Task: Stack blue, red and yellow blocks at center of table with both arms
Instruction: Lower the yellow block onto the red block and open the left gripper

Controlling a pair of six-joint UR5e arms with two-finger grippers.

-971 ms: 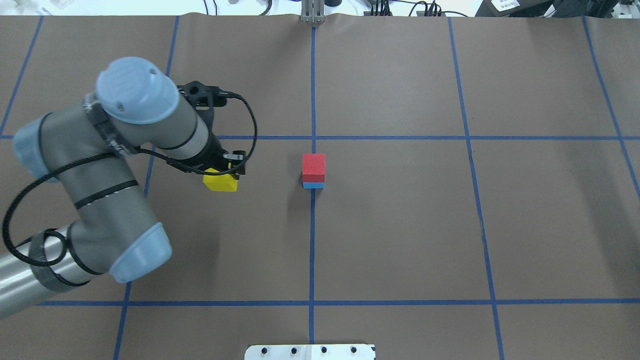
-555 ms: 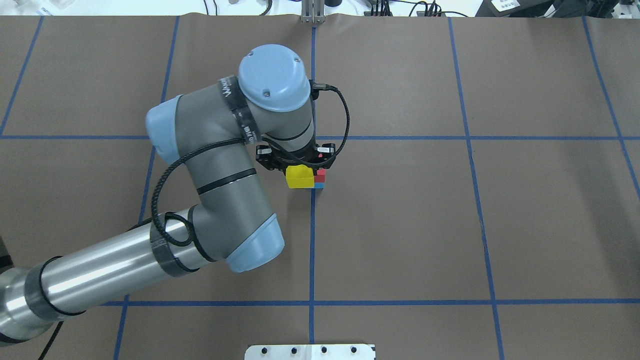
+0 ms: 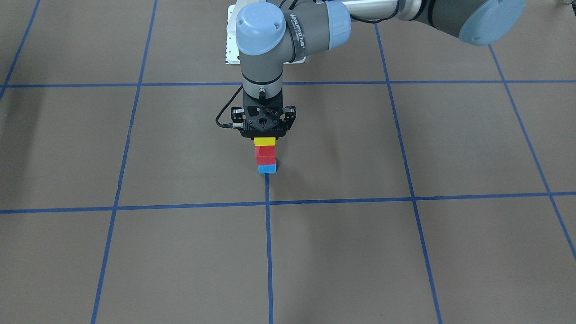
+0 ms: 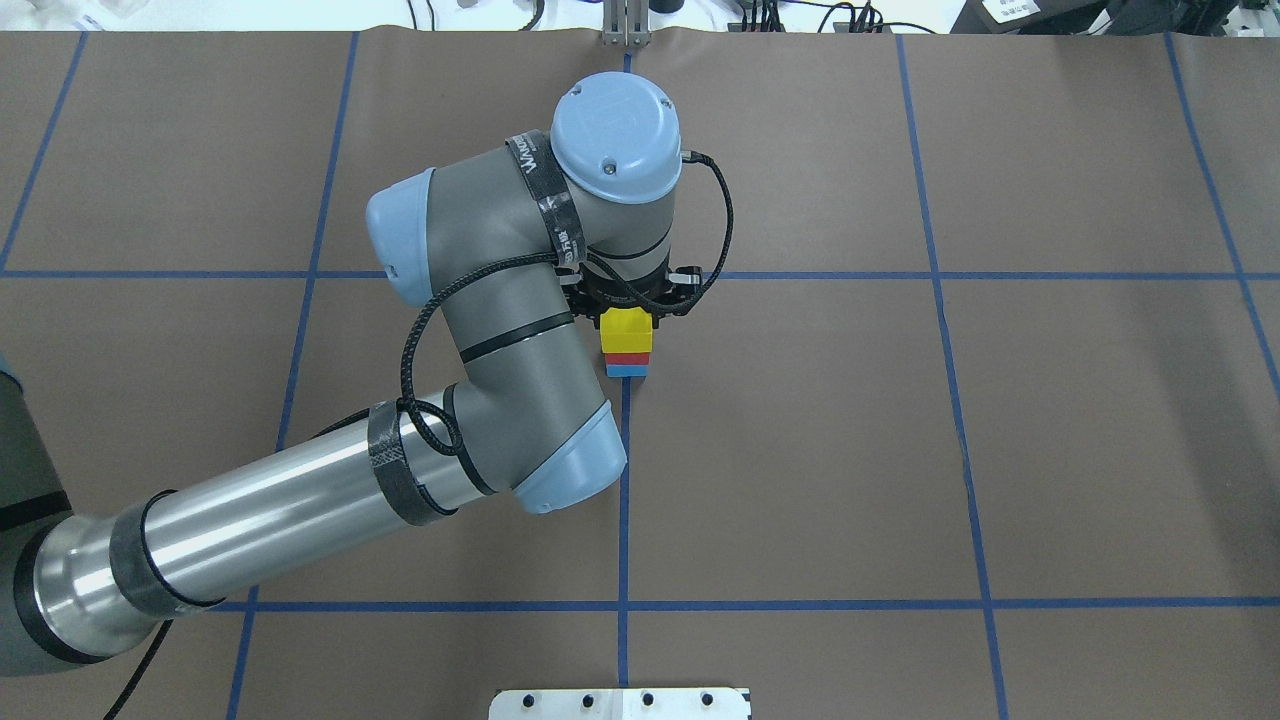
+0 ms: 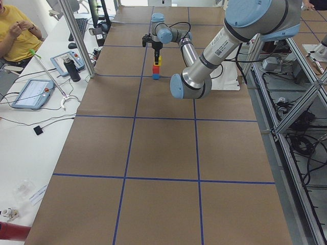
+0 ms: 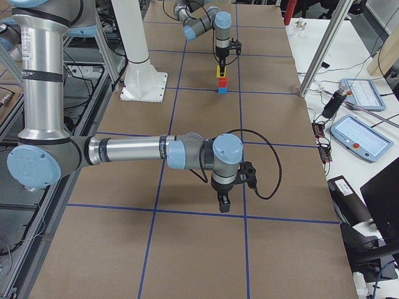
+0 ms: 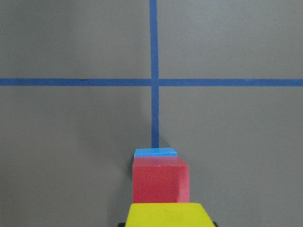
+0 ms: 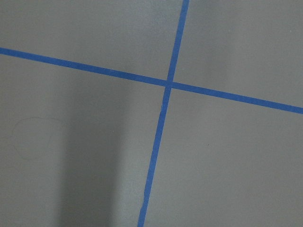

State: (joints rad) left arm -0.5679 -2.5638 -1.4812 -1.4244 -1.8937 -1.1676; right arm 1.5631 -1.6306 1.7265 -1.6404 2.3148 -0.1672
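Note:
A red block [image 3: 265, 155] sits on a blue block [image 3: 267, 168] at the table's center, by the blue tape cross. My left gripper [image 3: 264, 137] is shut on a yellow block [image 3: 264, 141] and holds it directly over the red block; I cannot tell whether they touch. The overhead view shows the yellow [image 4: 626, 330], red [image 4: 627, 356] and blue [image 4: 627, 370] blocks in line. The left wrist view shows yellow [image 7: 165, 215] over red [image 7: 160, 179] and blue [image 7: 155, 152]. My right gripper [image 6: 223, 200] hangs over bare table far from the stack; I cannot tell its state.
The white base plate [image 4: 620, 703] lies at the robot's edge of the table. Blue tape lines [image 8: 165, 85] grid the brown paper. A side desk holds tablets [image 6: 358, 137], and a person in yellow [image 5: 18, 30] sits there.
My left arm has swung right with the yellow block, from left of the stack to directly above the red block.

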